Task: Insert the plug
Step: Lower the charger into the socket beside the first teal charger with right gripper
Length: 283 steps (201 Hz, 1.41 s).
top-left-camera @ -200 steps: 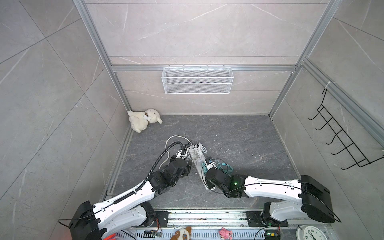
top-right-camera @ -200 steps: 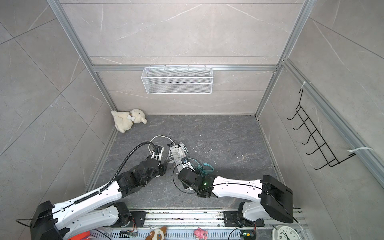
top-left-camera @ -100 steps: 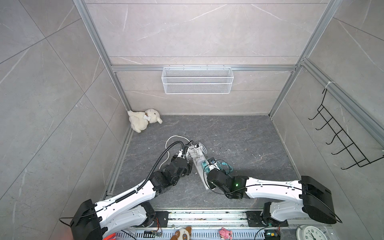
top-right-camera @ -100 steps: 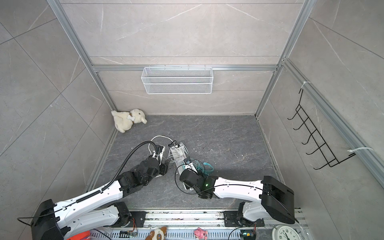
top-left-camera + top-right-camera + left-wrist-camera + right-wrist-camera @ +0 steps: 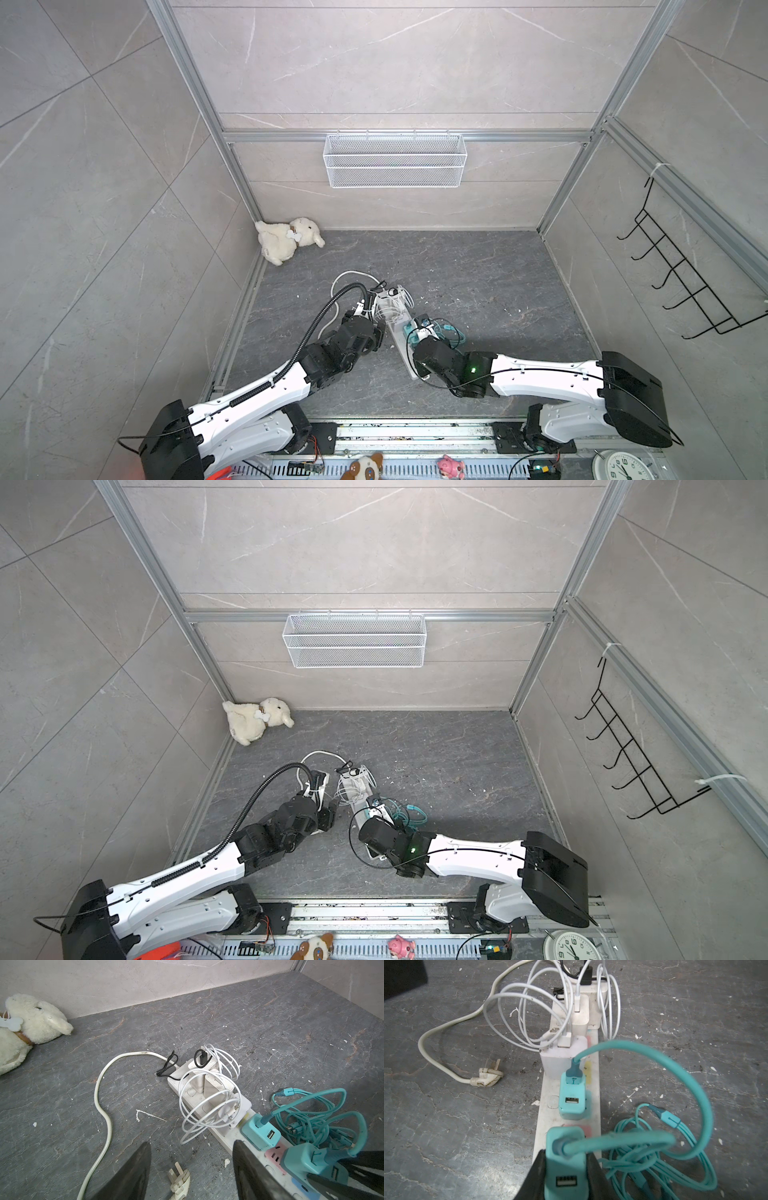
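Teal plug [image 5: 564, 1169] sits pinched in right tool [image 5: 566, 1155]; left tool [image 5: 191, 1144] gapes empty over speckled grey floor [image 5: 62, 1105].

lt: bright, even | shdw: soft | blur: plug [image 5: 566, 1167], rt wrist view

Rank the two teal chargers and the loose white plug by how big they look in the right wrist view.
1. Held teal charger, but it is nearest the camera, so its lead is unsure.
2. Plugged-in teal charger.
3. White plug.
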Tool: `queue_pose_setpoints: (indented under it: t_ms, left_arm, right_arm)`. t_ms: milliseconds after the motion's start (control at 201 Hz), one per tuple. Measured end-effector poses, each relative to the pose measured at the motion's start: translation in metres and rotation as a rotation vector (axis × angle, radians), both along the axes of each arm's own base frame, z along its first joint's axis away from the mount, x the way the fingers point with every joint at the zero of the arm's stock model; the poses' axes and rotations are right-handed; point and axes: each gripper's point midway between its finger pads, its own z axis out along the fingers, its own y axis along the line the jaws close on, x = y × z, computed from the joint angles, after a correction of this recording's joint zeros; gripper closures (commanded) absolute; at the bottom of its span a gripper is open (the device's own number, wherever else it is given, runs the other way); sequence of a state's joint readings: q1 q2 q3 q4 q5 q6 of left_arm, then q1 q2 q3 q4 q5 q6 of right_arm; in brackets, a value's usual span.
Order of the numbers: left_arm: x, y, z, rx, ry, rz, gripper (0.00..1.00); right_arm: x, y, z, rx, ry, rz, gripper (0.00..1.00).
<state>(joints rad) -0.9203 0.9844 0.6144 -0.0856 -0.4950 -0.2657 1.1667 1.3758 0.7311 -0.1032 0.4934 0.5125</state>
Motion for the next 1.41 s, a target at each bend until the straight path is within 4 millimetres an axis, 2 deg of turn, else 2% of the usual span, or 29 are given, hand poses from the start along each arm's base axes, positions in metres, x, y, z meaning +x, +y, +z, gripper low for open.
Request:
queue_pose_setpoints:
  t_ms: [438, 752, 1060, 1409]
  left_arm:
    - [-0.002, 0.003, -0.006, 0.004, 0.002, 0.001, 0.35]
    - [-0.003, 0.004, 0.0, -0.013, -0.011, 0.002, 0.36]
    - [-0.003, 0.005, -0.002, -0.01, -0.009, 0.001, 0.35]
    - [-0.003, 0.005, -0.002, -0.01, -0.009, 0.001, 0.36]
  right_arm:
    - [0.005, 0.009, -0.002, 0.016, -0.019, 0.005, 0.95]
    - [0.011, 0.005, -0.001, 0.006, -0.045, -0.025, 0.95]
    - [0.012, 0.001, -0.015, -0.02, -0.045, -0.039, 0.96]
    - [0.013, -0.001, -0.017, -0.005, -0.045, -0.054, 0.96]
